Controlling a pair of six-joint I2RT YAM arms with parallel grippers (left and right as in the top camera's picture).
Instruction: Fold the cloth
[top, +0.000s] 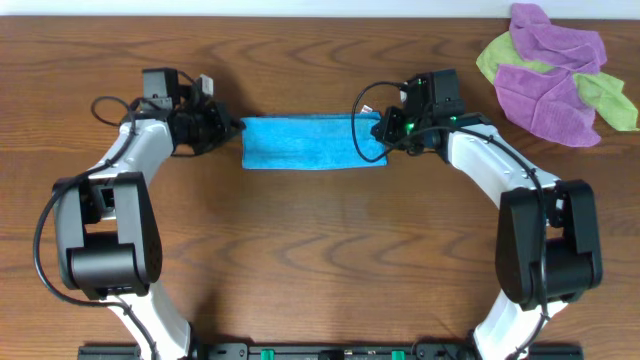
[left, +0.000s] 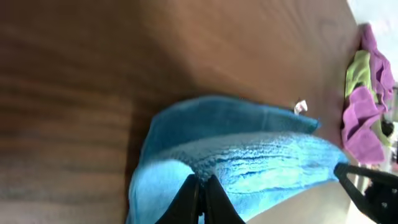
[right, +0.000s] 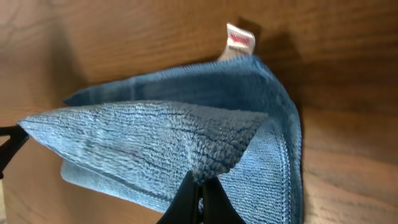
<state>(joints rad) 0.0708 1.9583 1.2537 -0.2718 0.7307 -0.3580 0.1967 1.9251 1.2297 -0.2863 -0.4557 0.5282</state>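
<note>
The sky-blue cloth (top: 312, 143) lies folded into a long strip on the wooden table, stretched between my two grippers. My left gripper (top: 236, 128) is shut on its left end, and in the left wrist view the pinched upper layer rises from the cloth (left: 249, 162) into the gripper (left: 200, 184). My right gripper (top: 384, 130) is shut on the right end. In the right wrist view a corner of the cloth's (right: 155, 134) top layer is lifted and nipped in the gripper (right: 199, 185). A small white tag (right: 239, 41) sticks out at the far edge.
A heap of purple cloths (top: 548, 85) and lime-green cloths (top: 606, 98) sits at the table's back right corner, also seen in the left wrist view as a heap (left: 367, 106). Bare wooden table (top: 320, 260) lies in front of the cloth.
</note>
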